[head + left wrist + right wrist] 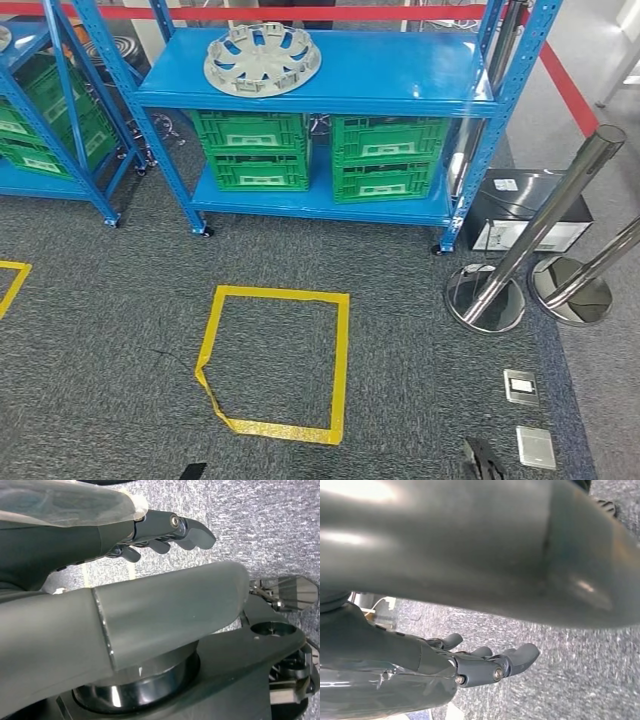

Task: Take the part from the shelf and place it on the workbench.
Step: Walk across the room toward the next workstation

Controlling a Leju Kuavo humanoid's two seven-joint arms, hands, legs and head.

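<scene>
1. Hubcap [262, 58], the silver wheel cover that is the part to fetch, lies flat on the top board of the blue shelf [392, 75], towards its left half and untouched; no workbench surface is in sight.
2. Risk, as I judge it: the part is broad, thin and slotted, so a one-handed hold at the rim could tip it or let it slide off the smooth board. The shelf's upright posts stand close on either side and could catch an arm reaching in.
3. Further risk: the robot stands back from the shelf, with the yellow tape square [275, 362] on the carpet between. A reach begun from this far would fall short, and the chrome stanchions [528, 240] and the black box [521, 205] on the right crowd any sidestep.
4. Left hand [162, 535] hangs low over the grey carpet, fingers nearly straight and a little apart, grasping nothing.
5. Right hand [486, 662] hangs the same way, fingers extended and loosely spread, likewise released and empty.
</scene>
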